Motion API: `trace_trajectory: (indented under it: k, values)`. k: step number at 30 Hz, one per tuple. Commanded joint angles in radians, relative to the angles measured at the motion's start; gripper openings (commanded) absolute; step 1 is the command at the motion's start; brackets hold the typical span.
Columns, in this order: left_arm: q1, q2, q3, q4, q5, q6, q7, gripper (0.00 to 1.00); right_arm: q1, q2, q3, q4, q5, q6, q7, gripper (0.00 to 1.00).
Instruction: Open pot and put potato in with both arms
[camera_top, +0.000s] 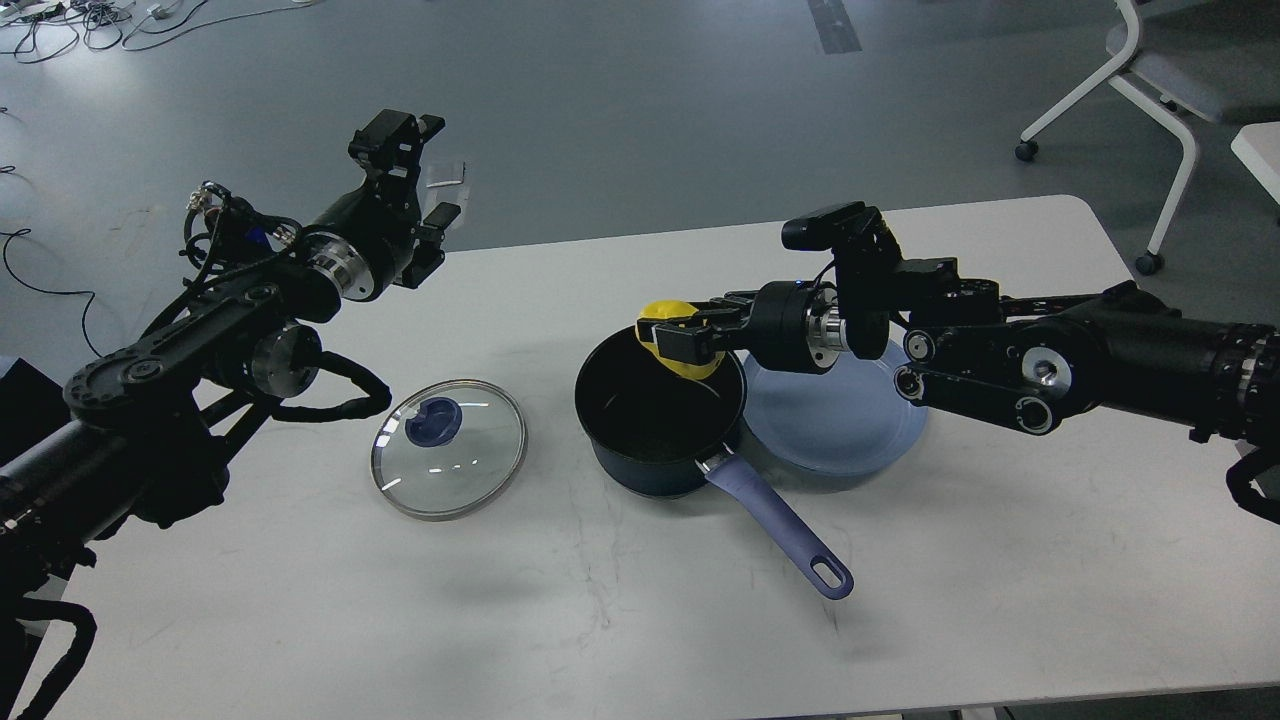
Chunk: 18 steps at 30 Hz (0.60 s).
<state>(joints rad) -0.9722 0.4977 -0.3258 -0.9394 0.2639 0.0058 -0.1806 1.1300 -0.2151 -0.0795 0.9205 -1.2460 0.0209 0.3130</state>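
From the head view, the white tabletop (640, 620) runs off the frame at the bottom and left, while its far edge and rounded far-right corner lie in plain sight against the grey floor. The pot (655, 425) stands uncovered near the middle, well clear of every edge, its lavender handle (785, 535) angled toward the near right with bare surface all around the end loop. The right hand (672, 340) reaches in from the right and is clamped on the potato (668, 316), which it holds above the pot's far rim; its dark fingers cover much of the yellow body, so only the top and a lower sliver show. Just behind and right of the pot lies the blue-grey plate (850, 430), partly hidden by the right arm's wrist. The glass lid (449, 448) rests flat to the pot's left, a clear strip of tabletop between them, knob up. The left hand (425, 170) hangs raised over the far-left edge, well apart from the lid, fingers spread with nothing between them. A white chair (1160, 90) on castors is cut off at the upper right, and cables (70, 25) trail off the top-left corner. No writing or brand mark can be read anywhere.
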Motion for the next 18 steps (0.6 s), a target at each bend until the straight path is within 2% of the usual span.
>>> trace_trajectory:
  k: [1,13,16,18]
  values:
    - [0.001,0.004,-0.001,-0.001,0.0,0.0,0.0,0.98,-0.001,0.046,-0.005,-0.025,0.005,-0.007,-0.002,0.99]
    - [0.007,-0.001,-0.006,-0.001,-0.02,-0.003,0.012,0.98,0.01,0.013,0.013,-0.015,0.129,-0.001,-0.011,1.0]
    - [0.027,-0.001,-0.025,-0.001,-0.035,-0.004,0.013,0.98,-0.004,-0.019,0.11,-0.015,0.196,-0.004,-0.014,1.0]
    - [0.062,-0.002,-0.081,-0.001,-0.054,-0.009,0.021,0.98,-0.029,-0.052,0.24,-0.017,0.35,0.008,-0.028,1.0]
